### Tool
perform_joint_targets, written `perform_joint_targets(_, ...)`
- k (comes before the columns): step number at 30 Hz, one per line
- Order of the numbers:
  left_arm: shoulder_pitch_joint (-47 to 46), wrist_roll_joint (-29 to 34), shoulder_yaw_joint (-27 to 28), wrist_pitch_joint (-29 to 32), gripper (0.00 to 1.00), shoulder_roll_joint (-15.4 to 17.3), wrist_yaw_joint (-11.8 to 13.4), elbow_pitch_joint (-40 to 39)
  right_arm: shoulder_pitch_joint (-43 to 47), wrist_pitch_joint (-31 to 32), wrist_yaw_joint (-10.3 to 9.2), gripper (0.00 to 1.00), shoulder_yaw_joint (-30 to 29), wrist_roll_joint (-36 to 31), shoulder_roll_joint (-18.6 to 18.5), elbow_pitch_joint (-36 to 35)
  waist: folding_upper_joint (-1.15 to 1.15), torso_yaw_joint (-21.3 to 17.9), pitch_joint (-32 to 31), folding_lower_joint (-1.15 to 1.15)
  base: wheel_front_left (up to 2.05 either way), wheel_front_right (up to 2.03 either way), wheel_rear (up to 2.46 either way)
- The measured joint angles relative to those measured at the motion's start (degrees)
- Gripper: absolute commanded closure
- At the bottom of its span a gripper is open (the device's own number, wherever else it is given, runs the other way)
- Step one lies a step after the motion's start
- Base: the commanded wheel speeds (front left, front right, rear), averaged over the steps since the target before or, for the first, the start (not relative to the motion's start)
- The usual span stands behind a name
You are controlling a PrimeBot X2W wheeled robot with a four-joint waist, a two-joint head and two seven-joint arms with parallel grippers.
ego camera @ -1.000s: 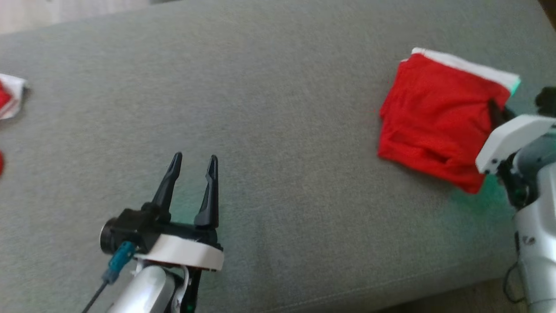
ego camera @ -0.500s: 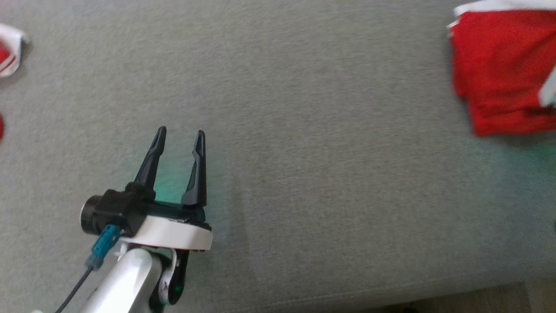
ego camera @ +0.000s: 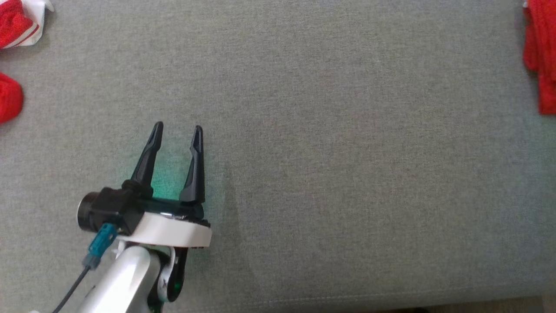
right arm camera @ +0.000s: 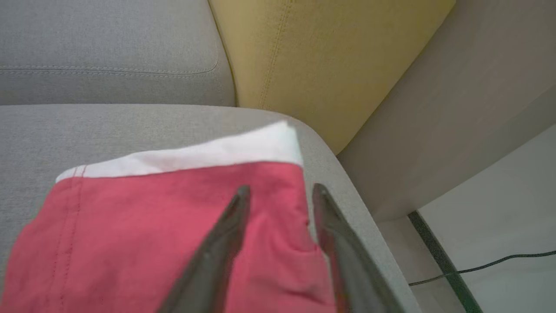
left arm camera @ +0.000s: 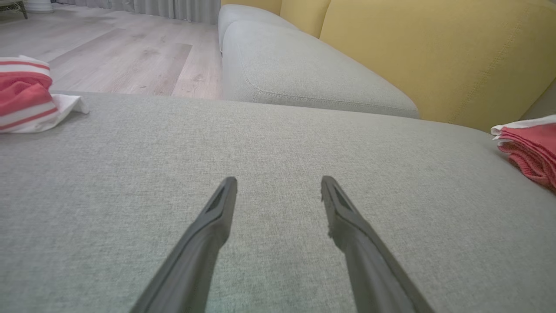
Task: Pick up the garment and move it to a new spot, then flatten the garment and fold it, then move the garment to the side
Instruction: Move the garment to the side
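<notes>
The folded garment (right arm camera: 130, 226) is laid at the right end of the seat cushion (ego camera: 347, 152), judged set aside. The right gripper (right arm camera: 281, 188) is held parted above it, the left gripper (ego camera: 178, 126) parted and empty mid-cushion.

Two end effectors (ego camera: 178, 126) (right arm camera: 281, 188), three red cloth pieces (ego camera: 541, 56) (ego camera: 15, 19) (ego camera: 8, 98), two grey cushions (left arm camera: 278, 143) (left arm camera: 304, 74).

We've got the head cam looking almost straight down on the grey seat cushion (ego camera: 339, 165) from fairly high up. The left wrist cam sits low over that cushion, skimming across it toward the yellow backrest (left arm camera: 434, 52). The right wrist cam hangs close above the cushion's corner, and all three catch the folded red garment (right arm camera: 130, 243) there.
</notes>
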Motion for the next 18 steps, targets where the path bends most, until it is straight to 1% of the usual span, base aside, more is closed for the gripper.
perform_joint_targets(3,-0.58,0.00,0.00,-0.01,0.00,-0.02,0.00,0.02,-0.13,-2.32,0.00,0.00,-1.56,-1.41,0.33,1.01,0.00,-0.08,-0.21,0.00,0.00,0.00,0.00)
perform_joint_targets(5,-0.61,0.00,0.01,-0.02,0.00,-0.02,0.04,0.18,-0.49,-3.64,0.00,0.00,-1.52,-2.18,0.89,1.68,0.00,-0.27,-0.54,0.00,0.00,0.00,0.00)
perform_joint_targets(8,-0.60,-0.05,0.01,-0.09,0.00,-0.02,0.04,0.67,-1.28,-5.73,0.00,0.00,-0.47,-2.41,2.72,2.11,0.00,-0.59,-1.34,0.00,0.00,0.00,0.00)
perform_joint_targets(12,-0.59,-0.51,0.08,-0.52,0.00,-0.07,-0.01,1.56,-1.62,-8.15,0.00,0.00,3.11,-1.55,5.48,2.30,0.00,-0.93,-2.98,-0.01,0.00,0.00,0.00)
perform_joint_targets(18,-0.57,-2.70,1.29,-1.86,0.00,-0.57,-0.31,4.87,-1.01,-10.90,0.00,0.00,9.40,2.48,8.14,1.48,0.00,-1.02,-6.81,-0.01,0.00,0.00,0.00)
